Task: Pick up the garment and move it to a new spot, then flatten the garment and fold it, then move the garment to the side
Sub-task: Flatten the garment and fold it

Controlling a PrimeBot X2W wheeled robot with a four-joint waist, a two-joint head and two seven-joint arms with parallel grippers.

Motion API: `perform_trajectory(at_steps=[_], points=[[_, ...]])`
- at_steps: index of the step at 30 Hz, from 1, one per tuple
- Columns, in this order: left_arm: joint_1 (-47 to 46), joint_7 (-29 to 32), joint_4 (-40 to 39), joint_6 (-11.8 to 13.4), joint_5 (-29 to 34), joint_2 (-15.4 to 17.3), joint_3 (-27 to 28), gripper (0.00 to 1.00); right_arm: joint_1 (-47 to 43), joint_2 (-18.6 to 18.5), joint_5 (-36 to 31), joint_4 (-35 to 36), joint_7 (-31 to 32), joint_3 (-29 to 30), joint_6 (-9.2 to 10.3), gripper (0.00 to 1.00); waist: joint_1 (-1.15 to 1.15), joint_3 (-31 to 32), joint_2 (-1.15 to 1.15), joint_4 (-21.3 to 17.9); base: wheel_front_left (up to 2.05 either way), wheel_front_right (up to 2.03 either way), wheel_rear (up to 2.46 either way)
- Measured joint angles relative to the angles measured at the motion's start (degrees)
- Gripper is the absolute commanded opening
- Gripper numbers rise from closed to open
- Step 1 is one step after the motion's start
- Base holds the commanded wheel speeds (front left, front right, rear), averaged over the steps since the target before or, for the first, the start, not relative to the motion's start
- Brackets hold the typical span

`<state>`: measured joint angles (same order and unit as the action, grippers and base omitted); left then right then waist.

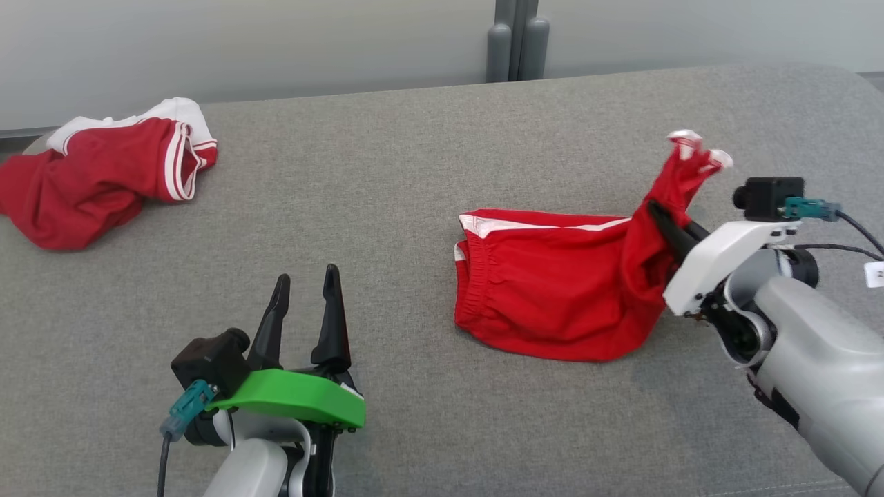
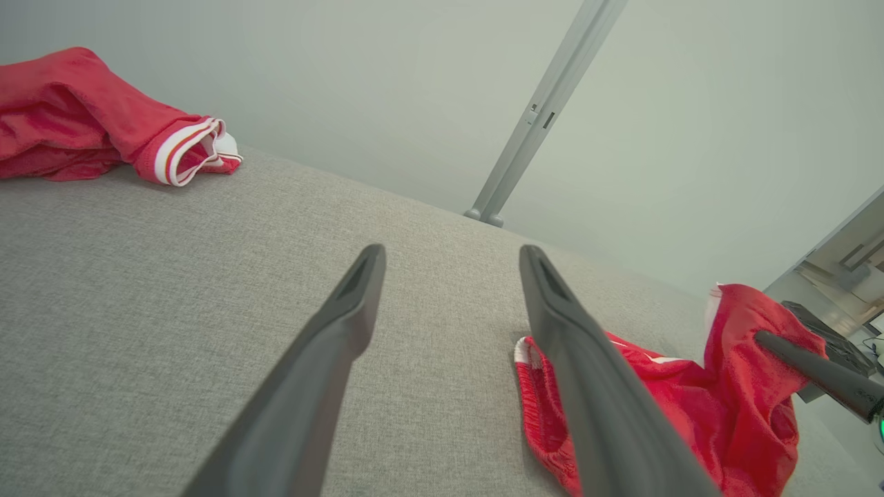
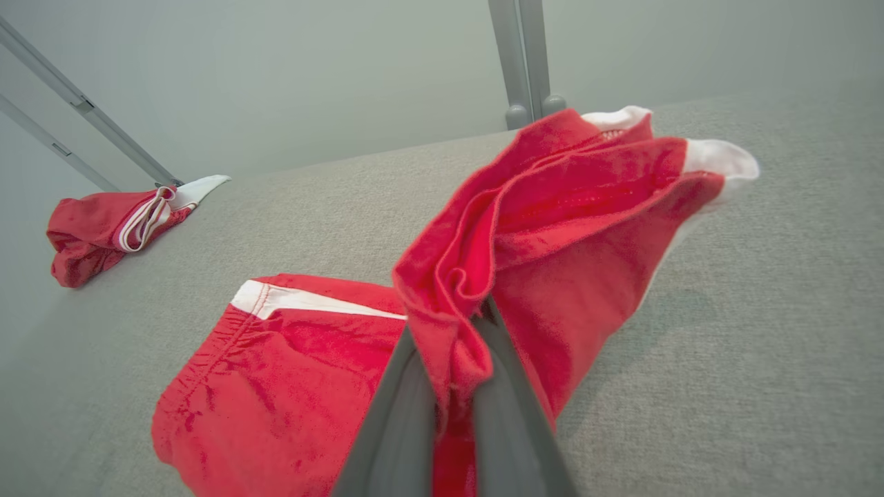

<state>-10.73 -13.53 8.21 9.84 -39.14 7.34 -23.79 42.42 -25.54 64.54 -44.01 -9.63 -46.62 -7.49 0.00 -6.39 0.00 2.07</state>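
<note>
Red fabric shorts with white trim (image 1: 552, 290) lie on the grey upholstered surface (image 1: 387, 207), one leg raised in the right gripper's (image 1: 661, 215) clamped jaws. Left gripper (image 1: 306, 276) hovers nearby, jaws wide.

Red garments: two, both with white trim – first garment (image 1: 552, 290) right of centre, second garment (image 1: 97, 179) at far left.
Grippers: two – left gripper (image 1: 306, 273), right gripper (image 1: 659, 210).
Dark fingers (image 1: 271, 324): four, two per gripper.
Gripper shells: two – green shell (image 1: 297, 397), white shell (image 1: 718, 259).
Black wrist cameras: two – left camera (image 1: 210, 359), right camera (image 1: 766, 197).
Teal plugs: two – left plug (image 1: 183, 411), right plug (image 1: 811, 207).
Grey padded surface (image 1: 387, 207): one.
Round grey posts (image 1: 498, 52) behind surface: two, side by side.
</note>
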Motion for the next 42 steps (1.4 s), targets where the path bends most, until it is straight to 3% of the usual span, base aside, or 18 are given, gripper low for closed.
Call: perform_trajectory(at_steps=[13,21,30,31,34,36,42], points=[[0.6,-0.2,-0.3,-0.3,-0.5,-0.5,-0.3,1.0,0.5,9.8,-7.9,3.1,4.2,-2.9,0.0,0.0,0.0,1.0,0.0,2.9,0.0,0.0,0.0],[0.6,-0.3,0.2,-0.5,-0.7,-0.8,-0.5,1.0,-0.2,14.7,-12.1,-2.8,7.5,-4.0,0.0,0.0,0.0,0.9,0.0,4.8,0.0,0.0,0.0],[0.7,-0.6,0.9,-0.6,-1.1,-1.0,-0.6,1.0,-0.3,18.1,-18.4,-7.8,7.0,-4.5,0.0,0.0,0.0,1.7,0.0,4.9,0.0,0.0,0.0],[0.7,-0.6,0.9,-0.6,-1.1,-1.0,-0.6,1.0,-0.2,18.5,-19.2,-8.4,6.7,-4.5,0.0,0.05,0.0,1.8,0.0,4.9,0.0,0.0,0.0],[0.8,-0.6,1.0,-0.6,-1.1,-1.0,-0.7,1.0,0.2,19.6,-21.7,-10.6,6.0,-4.4,0.0,0.45,0.0,2.0,0.0,4.8,0.0,0.0,0.0],[0.8,-0.6,1.1,-0.6,-1.2,-1.0,-0.8,1.0,0.3,20.2,-24.2,-12.1,5.2,-4.4,0.0,1.0,0.0,2.2,0.0,4.7,0.0,0.0,0.0],[1.5,-0.6,1.2,-0.6,-1.3,-0.9,-1.0,1.0,0.3,22.0,-28.5,-12.3,3.4,-3.9,0.0,1.0,0.0,2.6,0.0,4.3,0.0,0.0,0.0]])
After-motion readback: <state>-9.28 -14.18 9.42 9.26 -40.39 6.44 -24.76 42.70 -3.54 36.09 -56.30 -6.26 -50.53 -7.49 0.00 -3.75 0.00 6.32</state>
